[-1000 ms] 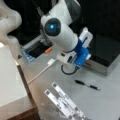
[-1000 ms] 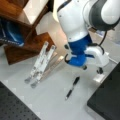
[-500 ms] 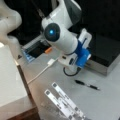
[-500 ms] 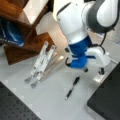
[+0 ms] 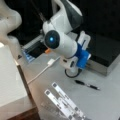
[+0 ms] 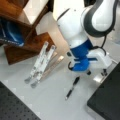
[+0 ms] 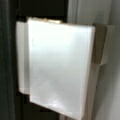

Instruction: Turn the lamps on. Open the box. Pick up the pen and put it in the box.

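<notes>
I see the gripper [image 6: 100, 72] down low against the front side of the box [image 5: 105, 53], beside its latch; its jaws stand wide open. The wrist view fills with a pale, shiny block face [image 7: 60, 67]. The box lid is down, and the case sits at the worktop's [image 5: 105, 105] far right edge in a front view. The pen [image 5: 87, 85] lies flat on the worktop just in front of the box, near the gripper. The white bars [image 6: 41, 62] lie well apart from it.

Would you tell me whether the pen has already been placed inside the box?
No, in a front view the pen lies on the grey table, outside the box, whose black lid is down.
</notes>
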